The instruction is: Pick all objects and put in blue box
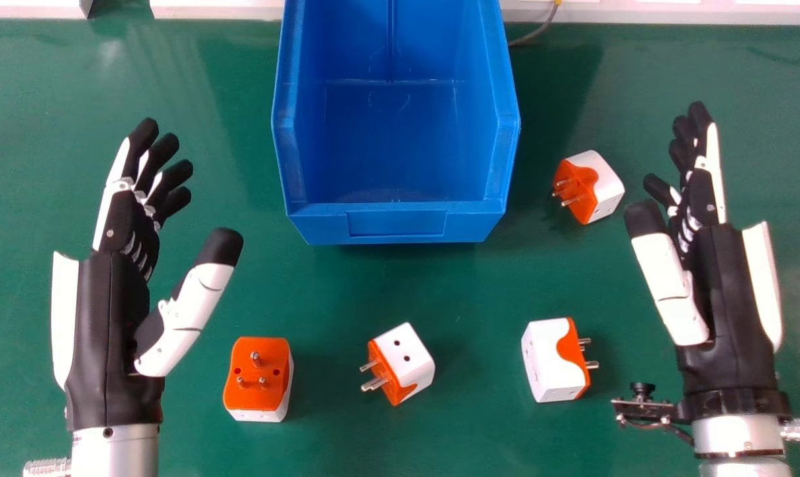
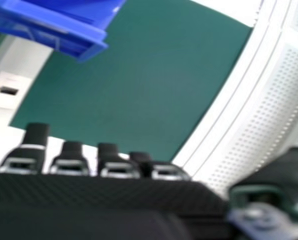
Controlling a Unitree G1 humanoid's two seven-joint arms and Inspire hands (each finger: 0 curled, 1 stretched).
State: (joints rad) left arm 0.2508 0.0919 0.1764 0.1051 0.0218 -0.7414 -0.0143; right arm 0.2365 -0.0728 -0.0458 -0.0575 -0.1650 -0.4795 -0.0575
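Near, see on tabletop (image 1: 453, 285) left adapter (image 1: 257, 379), middle adapter (image 1: 402, 363) and right adapter (image 1: 554, 361); farther, left hand (image 1: 112, 291) and right hand (image 1: 721, 285), both wide and empty; then far adapter (image 1: 589, 185), beside blue box (image 1: 400, 209). Might tip far adapter, if closing right hand too early.

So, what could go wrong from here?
The leftmost plug adapter has its pins pointing up, so a hand coming from above might catch on them and grip poorly.

The farthest adapter lies between the blue box and the right hand, so a clumsy reach could perhaps shove it against the box.
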